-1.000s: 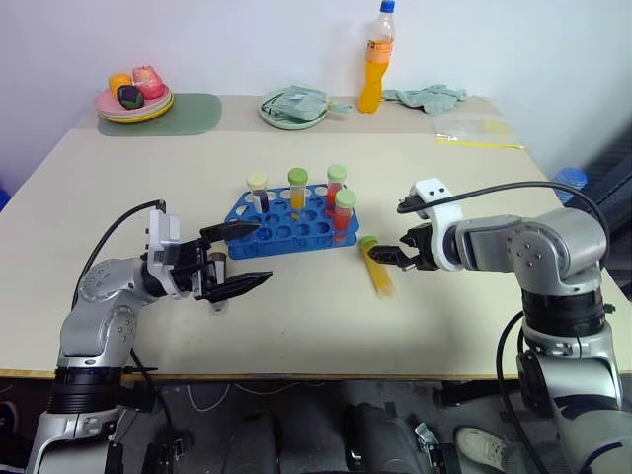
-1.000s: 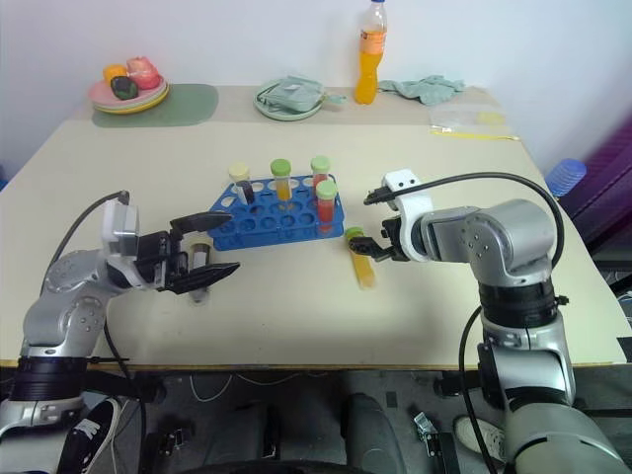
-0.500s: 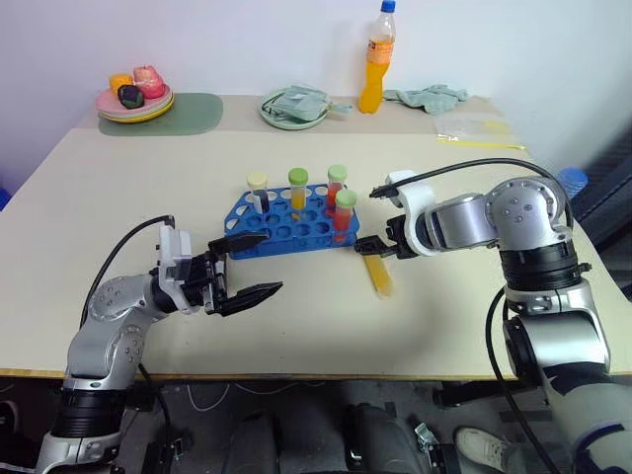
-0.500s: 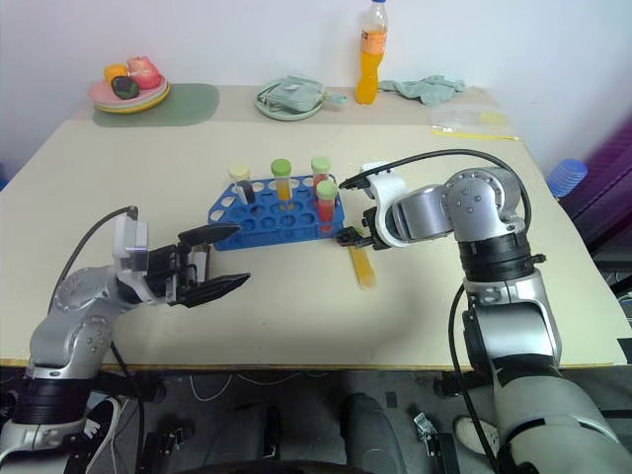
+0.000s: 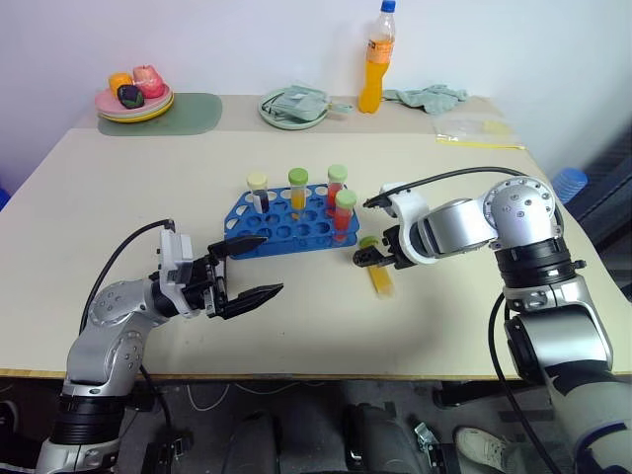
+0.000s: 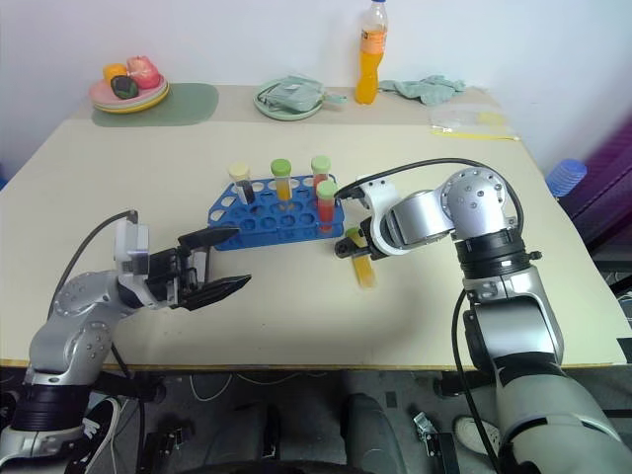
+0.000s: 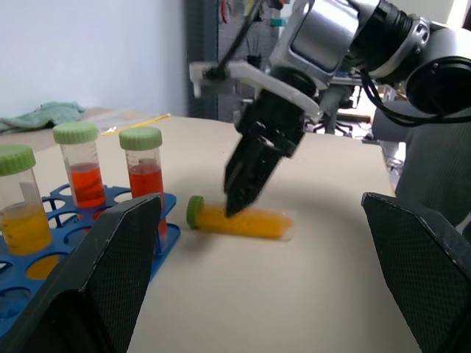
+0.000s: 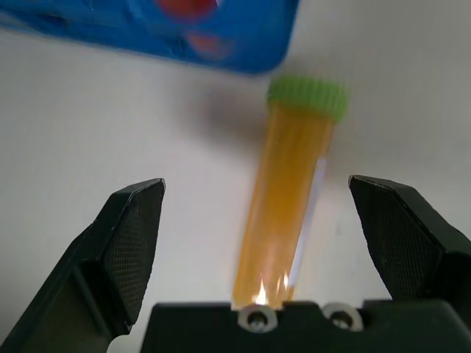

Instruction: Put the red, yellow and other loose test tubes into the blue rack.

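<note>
While the right gripper hangs with its jaws spread wide right over the yellow tube, nothing's actually grabbed, and that tube is lying flat on the table just right of the blue rack. The rack already has four tubes standing in it, but this isn't the last loose one. The left gripper sits open and empty near the rack's left end.

A beige table is seen carrying a blue rack at centre, a yellow test tube lying beside it, a green mat upper left, and an orange bottle at the top.
</note>
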You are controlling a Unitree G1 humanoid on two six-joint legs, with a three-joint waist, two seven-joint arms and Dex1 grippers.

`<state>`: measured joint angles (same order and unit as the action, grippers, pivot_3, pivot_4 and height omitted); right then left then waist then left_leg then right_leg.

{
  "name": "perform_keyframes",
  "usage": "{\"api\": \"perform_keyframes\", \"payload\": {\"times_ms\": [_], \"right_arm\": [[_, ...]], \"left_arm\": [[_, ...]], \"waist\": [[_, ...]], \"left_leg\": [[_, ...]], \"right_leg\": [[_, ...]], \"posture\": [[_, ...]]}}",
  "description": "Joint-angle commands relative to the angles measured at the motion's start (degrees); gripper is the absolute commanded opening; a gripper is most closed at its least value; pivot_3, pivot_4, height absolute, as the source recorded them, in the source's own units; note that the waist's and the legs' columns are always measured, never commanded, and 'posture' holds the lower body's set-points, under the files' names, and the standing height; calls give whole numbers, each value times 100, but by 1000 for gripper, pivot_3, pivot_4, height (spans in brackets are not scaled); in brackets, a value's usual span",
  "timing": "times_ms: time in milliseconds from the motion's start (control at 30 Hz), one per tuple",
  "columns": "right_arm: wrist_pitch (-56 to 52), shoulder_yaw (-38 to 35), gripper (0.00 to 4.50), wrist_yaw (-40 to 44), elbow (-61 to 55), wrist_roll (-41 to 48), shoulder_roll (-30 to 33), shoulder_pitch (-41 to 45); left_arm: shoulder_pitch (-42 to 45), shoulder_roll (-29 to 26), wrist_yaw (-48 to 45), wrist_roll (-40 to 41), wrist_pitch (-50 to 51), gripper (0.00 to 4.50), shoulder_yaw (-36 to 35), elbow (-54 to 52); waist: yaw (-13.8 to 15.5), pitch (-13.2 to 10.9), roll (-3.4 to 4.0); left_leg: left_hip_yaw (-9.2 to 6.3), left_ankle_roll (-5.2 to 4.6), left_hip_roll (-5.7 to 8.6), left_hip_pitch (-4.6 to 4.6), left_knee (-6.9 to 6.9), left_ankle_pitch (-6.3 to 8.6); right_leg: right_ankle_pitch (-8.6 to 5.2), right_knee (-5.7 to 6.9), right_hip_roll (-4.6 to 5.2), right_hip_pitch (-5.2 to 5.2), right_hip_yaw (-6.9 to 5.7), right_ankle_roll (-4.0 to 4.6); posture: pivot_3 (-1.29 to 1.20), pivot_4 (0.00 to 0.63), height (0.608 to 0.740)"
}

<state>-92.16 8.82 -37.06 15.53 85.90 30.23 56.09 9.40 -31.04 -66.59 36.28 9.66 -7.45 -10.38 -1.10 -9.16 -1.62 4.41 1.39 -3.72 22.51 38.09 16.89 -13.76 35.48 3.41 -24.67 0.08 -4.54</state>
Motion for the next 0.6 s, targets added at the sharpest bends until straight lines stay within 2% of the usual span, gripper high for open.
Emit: {"api": "perform_keyframes", "payload": {"times_ms": [33,300,600], "right_arm": [[-34,-15,4430,-93,5,238,60,85],[-34,-70,4430,-334,287,105,-18,118],[-34,-316,4430,-303,266,-844,-274,3]], "left_arm": [[42,12,15,102,35,4500,42,-229],[-26,43,33,50,-104,4500,21,-221],[-48,86,71,20,-119,4500,22,-237]], "waist": [[0,0,0],[-1,0,0],[-3,0,0]], "left_leg": [[0,0,0,0,0,0],[-1,-2,-3,1,0,1],[-1,-3,-3,2,-1,2]], "right_leg": [[0,0,0,0,0,0],[0,-4,-2,0,0,0],[0,-8,-3,0,0,0]], "posture": [[0,150,740],[0,150,740],[0,150,740]]}}
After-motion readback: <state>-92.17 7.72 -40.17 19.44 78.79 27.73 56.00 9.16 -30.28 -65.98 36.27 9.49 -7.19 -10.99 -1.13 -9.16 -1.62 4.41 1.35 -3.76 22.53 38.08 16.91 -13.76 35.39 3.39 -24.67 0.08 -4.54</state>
